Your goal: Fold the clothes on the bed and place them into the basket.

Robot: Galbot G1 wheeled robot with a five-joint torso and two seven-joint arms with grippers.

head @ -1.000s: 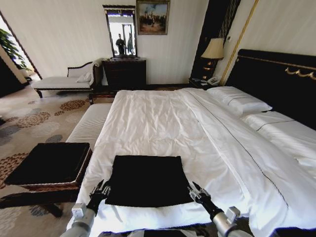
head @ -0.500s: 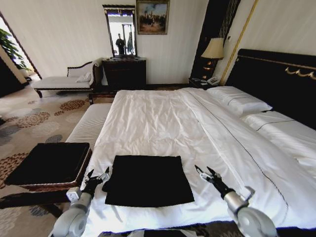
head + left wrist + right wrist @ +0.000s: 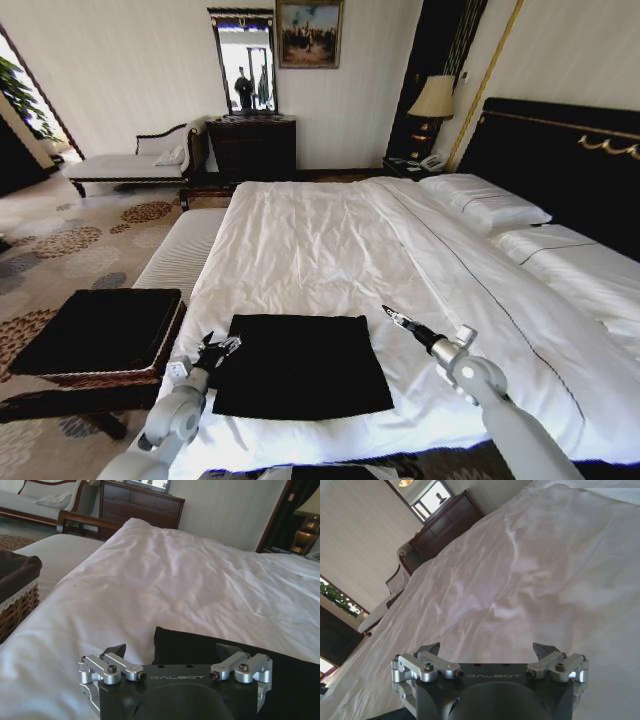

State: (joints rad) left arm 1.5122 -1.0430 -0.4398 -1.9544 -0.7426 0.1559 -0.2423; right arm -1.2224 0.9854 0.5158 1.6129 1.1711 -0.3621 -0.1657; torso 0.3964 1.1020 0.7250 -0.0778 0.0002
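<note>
White duvet covers the one bed [image 3: 330,250], and the one black T-shirt [image 3: 298,364] lies on it near the foot edge, already folded into a neat rectangle, so folding looks about done. Off the bed's left side sits the single basket [image 3: 100,335], with no shirt in it, so the moving part looks to be left. Left gripper [image 3: 218,348] hovers at the shirt's left edge, claw spread, gripping nothing. Right gripper [image 3: 394,317] hangs just off the shirt's far right corner, likewise released.
</note>
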